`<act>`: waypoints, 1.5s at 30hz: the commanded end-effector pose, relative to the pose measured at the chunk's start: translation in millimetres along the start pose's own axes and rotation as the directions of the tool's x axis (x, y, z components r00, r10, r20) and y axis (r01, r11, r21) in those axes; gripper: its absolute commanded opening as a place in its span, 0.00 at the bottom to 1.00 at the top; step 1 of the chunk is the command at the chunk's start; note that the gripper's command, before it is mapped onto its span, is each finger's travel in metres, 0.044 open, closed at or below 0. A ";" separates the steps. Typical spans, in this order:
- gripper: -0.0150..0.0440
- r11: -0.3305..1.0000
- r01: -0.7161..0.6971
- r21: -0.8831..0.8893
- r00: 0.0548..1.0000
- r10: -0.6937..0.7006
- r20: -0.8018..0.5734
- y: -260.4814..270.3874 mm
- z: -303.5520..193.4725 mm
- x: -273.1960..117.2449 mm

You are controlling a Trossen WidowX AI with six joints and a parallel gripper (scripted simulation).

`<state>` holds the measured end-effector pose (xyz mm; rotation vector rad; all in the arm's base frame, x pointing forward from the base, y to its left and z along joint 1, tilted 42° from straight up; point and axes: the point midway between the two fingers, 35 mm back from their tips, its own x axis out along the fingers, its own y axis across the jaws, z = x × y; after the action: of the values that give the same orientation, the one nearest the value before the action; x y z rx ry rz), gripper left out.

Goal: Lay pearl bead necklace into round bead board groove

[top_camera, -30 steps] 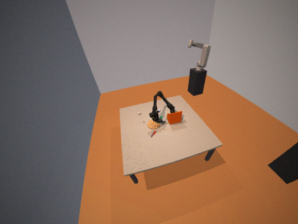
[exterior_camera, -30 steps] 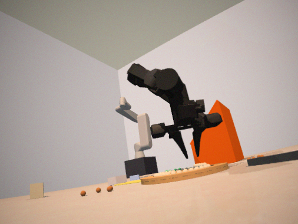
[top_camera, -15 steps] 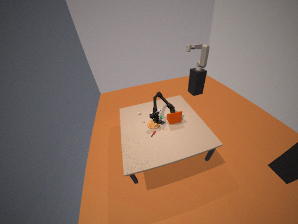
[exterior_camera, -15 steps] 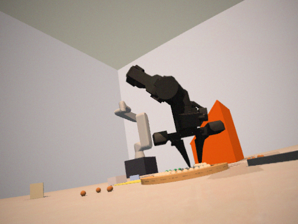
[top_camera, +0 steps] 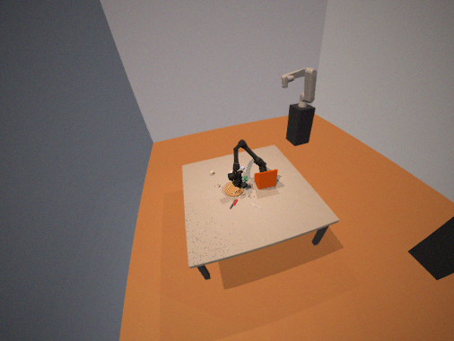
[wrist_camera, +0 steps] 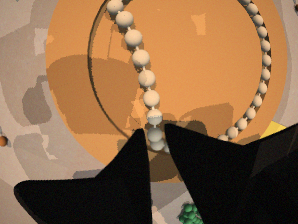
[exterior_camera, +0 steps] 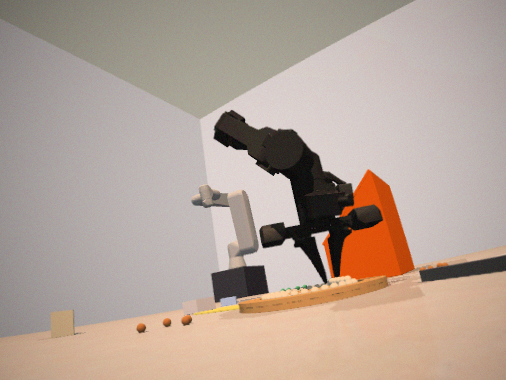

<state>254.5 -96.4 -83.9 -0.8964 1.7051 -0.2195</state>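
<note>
The round wooden bead board (top_camera: 233, 195) (exterior_camera: 315, 301) (wrist_camera: 200, 75) lies on the table. The pearl bead necklace (wrist_camera: 141, 58) lies on it. In the wrist view its right side follows the curved groove, while its left strand runs nearly straight inside the bare left arc of the groove (wrist_camera: 90, 55). My gripper (top_camera: 242, 186) (exterior_camera: 331, 279) (wrist_camera: 153, 132) points down at the board's edge, low over the beads. Its fingertips stand a narrow gap apart, on either side of the strand's lower end, with no clear contact on the beads. The right finger hides part of the necklace's lower bend.
An orange block (top_camera: 266, 179) (exterior_camera: 370, 235) stands close beside the arm. Green beads (wrist_camera: 191, 213) lie just off the board near the fingers. A yellow item (exterior_camera: 215, 310) (wrist_camera: 274, 131) touches or nears its edge. A red-handled tool (top_camera: 235, 202) and small brown balls (exterior_camera: 186, 320) lie nearby.
</note>
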 end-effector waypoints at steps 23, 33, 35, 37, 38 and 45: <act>0.25 1.000 0.002 -0.006 1.000 -0.003 -0.003 0.4 -0.7 -5.6; 0.25 1.000 0.002 -0.007 1.000 -0.002 -0.004 8.2 -4.0 -6.0; 0.25 1.000 0.002 -0.007 1.000 -0.002 -0.004 8.6 -4.2 -6.0; 0.25 1.000 0.002 -0.007 1.000 -0.002 -0.004 8.6 -4.2 -6.0; 0.25 1.000 0.002 -0.007 1.000 -0.002 -0.004 8.6 -4.2 -5.7; 0.25 1.000 0.002 -0.007 1.000 -0.002 -0.004 8.6 -4.3 2.2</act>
<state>248.9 -90.8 -85.1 -0.8981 1.7025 -0.2221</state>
